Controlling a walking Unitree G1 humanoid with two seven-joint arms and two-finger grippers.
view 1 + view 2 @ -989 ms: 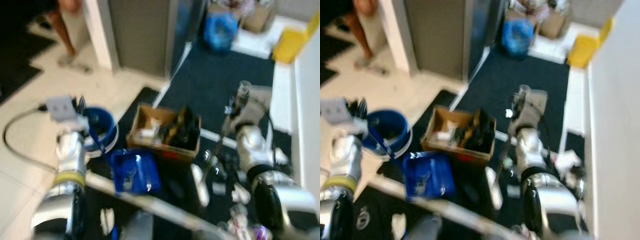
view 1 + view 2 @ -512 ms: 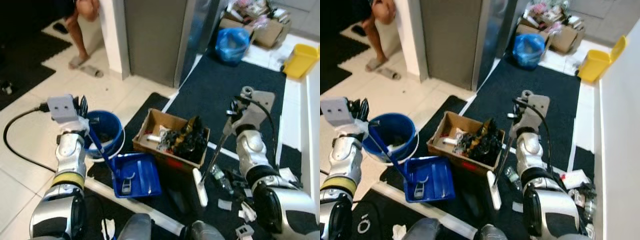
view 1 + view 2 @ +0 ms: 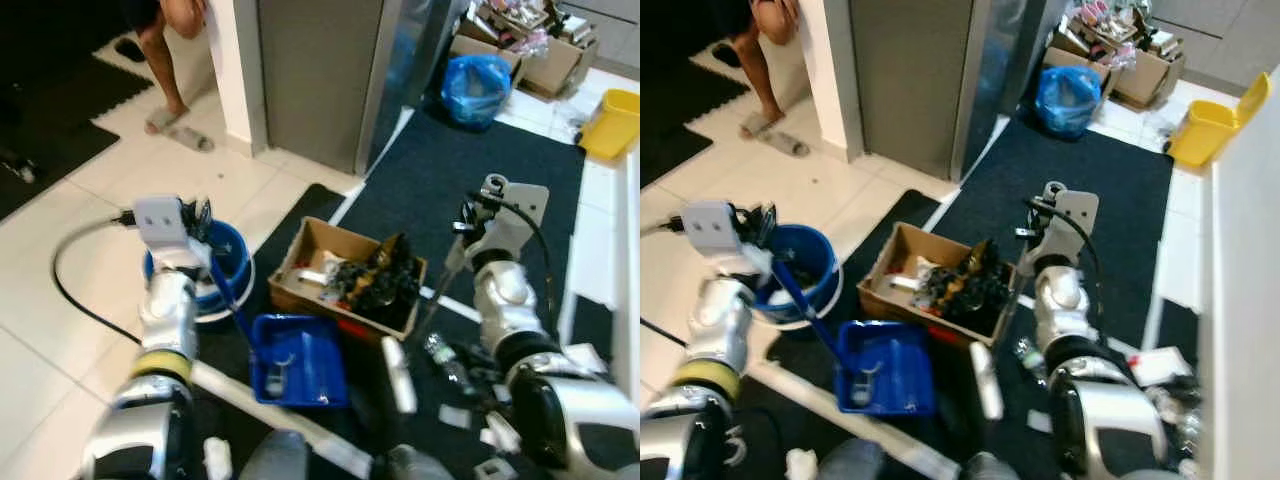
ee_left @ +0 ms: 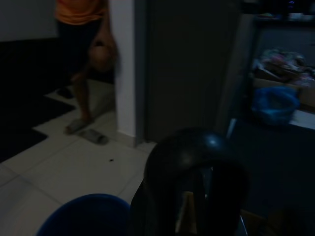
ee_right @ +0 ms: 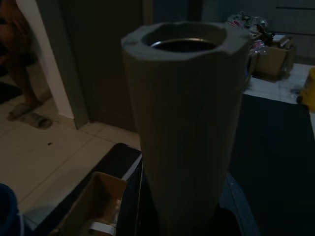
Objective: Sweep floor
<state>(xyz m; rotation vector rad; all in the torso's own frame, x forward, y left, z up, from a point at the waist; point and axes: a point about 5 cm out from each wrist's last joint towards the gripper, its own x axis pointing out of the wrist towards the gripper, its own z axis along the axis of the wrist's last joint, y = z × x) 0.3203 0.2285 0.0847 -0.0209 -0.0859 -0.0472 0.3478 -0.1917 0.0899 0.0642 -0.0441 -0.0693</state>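
On the dark carpet point(image 3: 440, 190), the left pincer point(image 3: 205, 255) pinches the blue dustpan point(image 3: 297, 360); right pincer's point(image 3: 458, 255) state unclear.

Counts of things lying and standing around a cluttered floor.
Showing now are one blue bucket point(image 3: 222, 262), one blue dustpan point(image 3: 298, 360), several open cardboard boxes point(image 3: 349, 277) of junk, one blue bag point(image 3: 477, 86), one yellow bin point(image 3: 612, 123), two robot arms and one person point(image 3: 170, 45) standing.
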